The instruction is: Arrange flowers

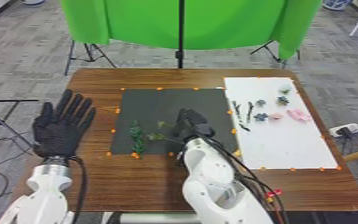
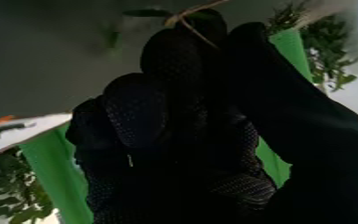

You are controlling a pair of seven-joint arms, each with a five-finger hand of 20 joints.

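Note:
In the head view my right hand (image 1: pixel 194 125) is over the right part of the dark mat (image 1: pixel 162 102), with a thin green sprig (image 1: pixel 158 136) extending left from its fingertips. The right wrist view has my right hand (image 2: pixel 180 105) with curled fingers and the thumb pinching the sprig's brown stem (image 2: pixel 193 11). A leafy green stem (image 1: pixel 137 137) lies upright along the mat's left part. On the white sheet (image 1: pixel 291 145) are blue flowers (image 1: pixel 261 117), a pink flower (image 1: pixel 298 115), a pale flower (image 1: pixel 285 90) and dark twigs (image 1: pixel 250 111). My left hand (image 1: pixel 60 129) is open left of the mat.
Orange markers edge the mat and the sheet on the wooden table (image 1: pixel 158 187). A small red and yellow connector hangs on my arm's cables, right of my right forearm. Beyond the table's far edge stand a black pole (image 1: pixel 181 35) and a green backdrop (image 1: pixel 140 22).

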